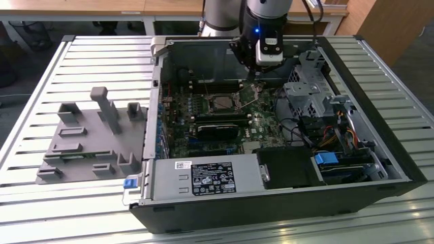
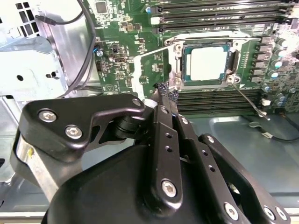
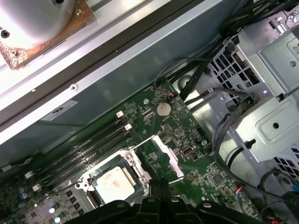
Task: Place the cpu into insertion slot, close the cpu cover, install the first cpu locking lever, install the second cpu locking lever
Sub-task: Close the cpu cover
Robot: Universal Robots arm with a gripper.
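The cpu (image 2: 209, 63) lies flat in the insertion slot (image 2: 184, 44) on the green motherboard, its silver face up; it also shows in the first wrist view (image 3: 114, 182) and the exterior view (image 1: 222, 103). The cpu cover (image 2: 154, 70) is swung open beside the socket, the board showing through its window (image 3: 161, 156). My gripper (image 2: 166, 93) is shut with nothing between its fingers. Its tips sit at the open cover's edge next to the socket. One thin locking lever (image 2: 247, 100) sticks out loose from the socket's corner.
The open computer case (image 1: 271, 203) lies on a slatted metal table (image 1: 101, 56). Memory slots (image 2: 219, 9) run along the socket. A metal drive cage (image 1: 308, 96) and cables (image 3: 224, 130) crowd one side. A grey fixture block (image 1: 88, 137) stands at the exterior view's left.
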